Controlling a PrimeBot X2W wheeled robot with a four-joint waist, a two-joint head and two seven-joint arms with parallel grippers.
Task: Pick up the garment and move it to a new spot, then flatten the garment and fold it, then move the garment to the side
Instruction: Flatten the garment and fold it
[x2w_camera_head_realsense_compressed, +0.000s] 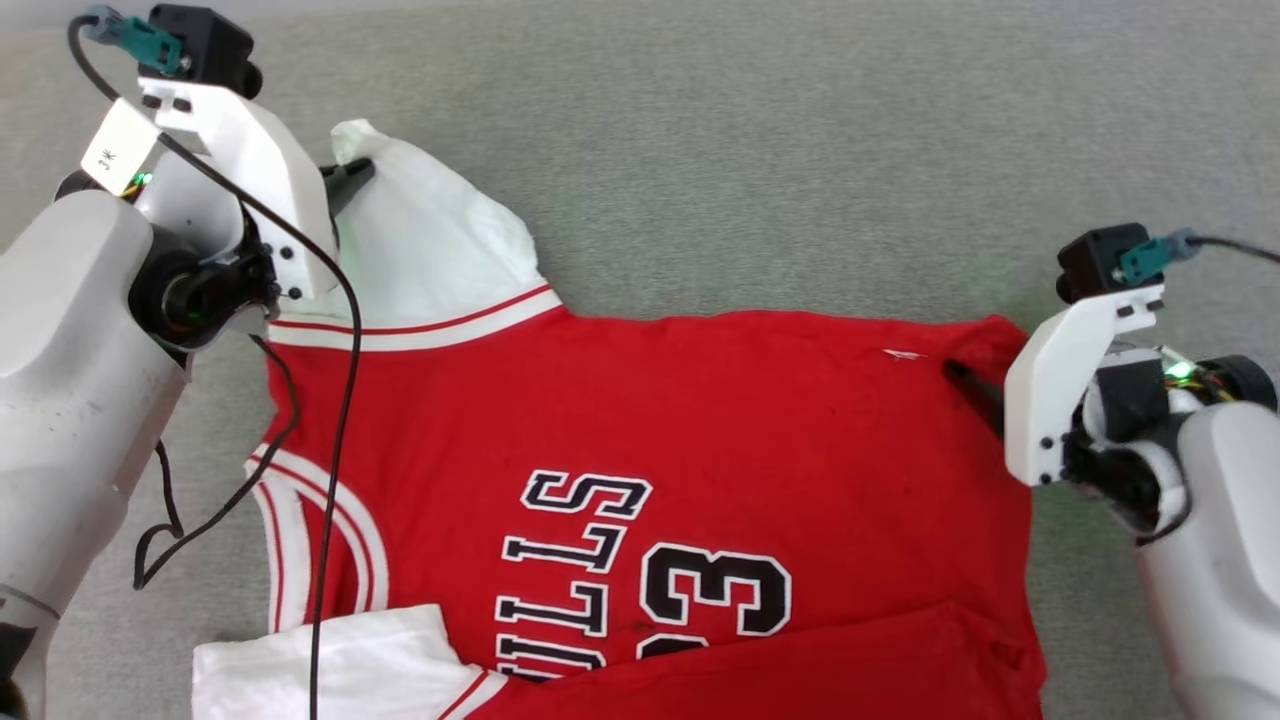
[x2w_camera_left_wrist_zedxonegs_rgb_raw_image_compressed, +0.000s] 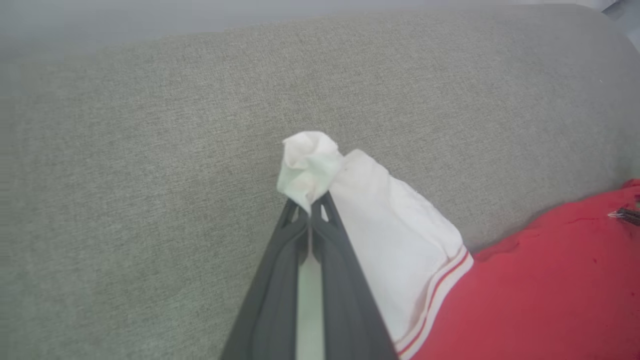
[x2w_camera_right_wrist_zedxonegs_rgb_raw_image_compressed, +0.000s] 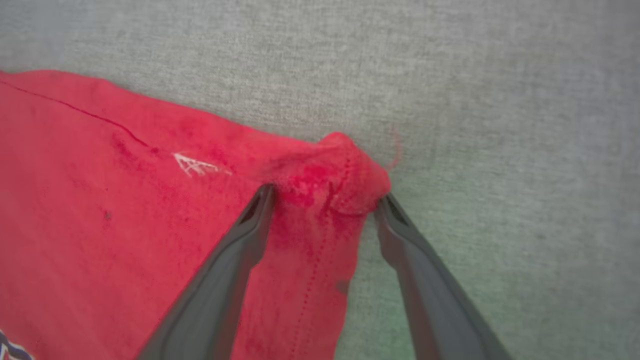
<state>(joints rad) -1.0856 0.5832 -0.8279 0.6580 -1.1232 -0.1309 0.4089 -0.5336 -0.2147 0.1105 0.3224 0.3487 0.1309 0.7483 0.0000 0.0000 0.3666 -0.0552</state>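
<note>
**Left.** The left gripper is shown closed on the tip of the far white sleeve. In the left wrist view its fingers are pressed together, and a crumpled knot of white cloth is pinched at their ends. The sleeve is drawn out up and to the left, away from the red body.

**Centre.** The garment is spread on a grey upholstered surface. Its long axis runs across the head view, with the sleeves and striped trim at the left and the hem at the right. The black-and-white lettering is seen face up. A second white sleeve and a turned-over band of red cloth lie along the near edge, so the folding is judged under way.

**Right.** The right gripper is shown open. In the right wrist view its two fingers are set on either side of the bunched far hem corner, just beyond the small white logo. The corner lies directly between the fingertips, along the gripper's own line.

**Relation governing the next move.** The far edge is spanned by the two arms, one at each end of the long axis. Only the left end is held. Closing on the hem corner is therefore judged necessary before the edge can be tensioned or lifted.
</note>
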